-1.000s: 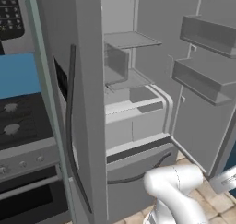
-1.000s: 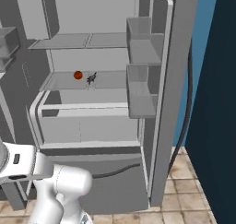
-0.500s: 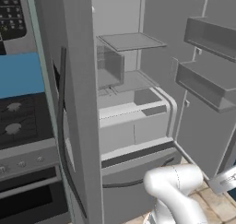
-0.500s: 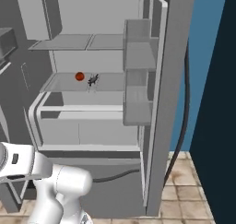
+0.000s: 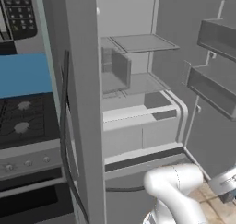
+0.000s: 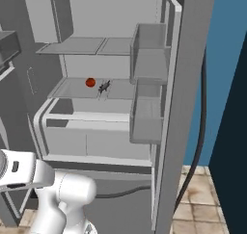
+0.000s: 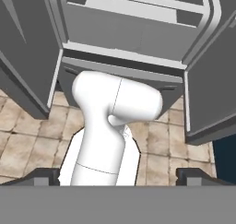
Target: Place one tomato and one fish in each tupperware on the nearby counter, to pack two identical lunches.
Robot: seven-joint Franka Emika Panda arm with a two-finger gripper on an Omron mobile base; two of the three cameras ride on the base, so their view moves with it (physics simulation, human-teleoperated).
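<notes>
- Left base view: the fridge (image 5: 138, 103) stood open, with its left door (image 5: 76, 103) edge-on in the foreground and door bins (image 5: 212, 87) on the right door. Two glass shelves (image 5: 143, 43) sat above a white drawer (image 5: 138, 131). To the left of the fridge was a black stove (image 5: 23, 121) with a blue wall behind it. The white arm (image 5: 175, 191) curved up from the lower right.
- Right base view: a red tomato (image 6: 90, 83) lay on the middle shelf (image 6: 72, 89) inside the fridge, and a small dark-looking fish (image 6: 103, 87) lay just beside it to the right; I could not tell whether they touched. Door bins (image 6: 147, 117) were stacked on the right. A dark curved fridge handle ran beside the door, over tiled floor (image 6: 198, 199). The arm (image 6: 58, 194) rose at the lower left.
- Hand view: the camera looked down over the fridge's lower drawer front (image 7: 124, 66) and the tiled floor (image 7: 27, 126). The fingers (image 7: 39, 176) stood wide apart at the bottom corners, holding nothing.
</notes>
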